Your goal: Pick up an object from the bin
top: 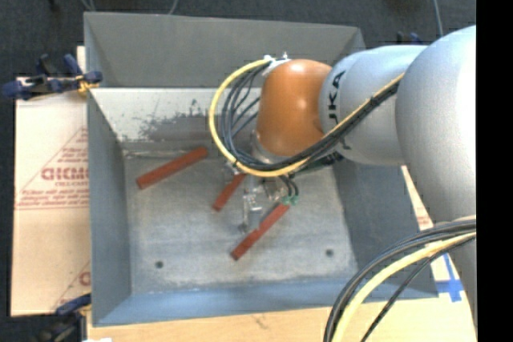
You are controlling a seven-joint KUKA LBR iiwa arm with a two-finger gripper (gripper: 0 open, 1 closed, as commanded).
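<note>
Grey metal bin (108, 196), seen from above: we see the KUKA arm reaching in from the right. Its gripper (255, 206) is low over the bin floor, approx. mid-bin, under the orange wrist cover (292, 104) and a loop of cables (218, 120). Three red-brown sticks lie on the floor. The gripper sits between two of them. The short stick (228, 193) is just to its left. The lower stick (258, 233) has its upper end at or under the gripper's tip. The long stick (171, 167) lies well apart, toward the left wall. We cannot tell whether the gripper is open or closed, since the cover and wrist hide too much, and we see nothing clearly held.

Risks, in our judgement: w/ two sticks this near, a close could catch both, or neither, i.e. pinch air in the gap. A grab at the very end of the lower stick, not its middle, could let it swing and slip out on the lift. Both sticks lie at an angle, so a gripper not lined up w/ them could just nudge one aside.
</note>
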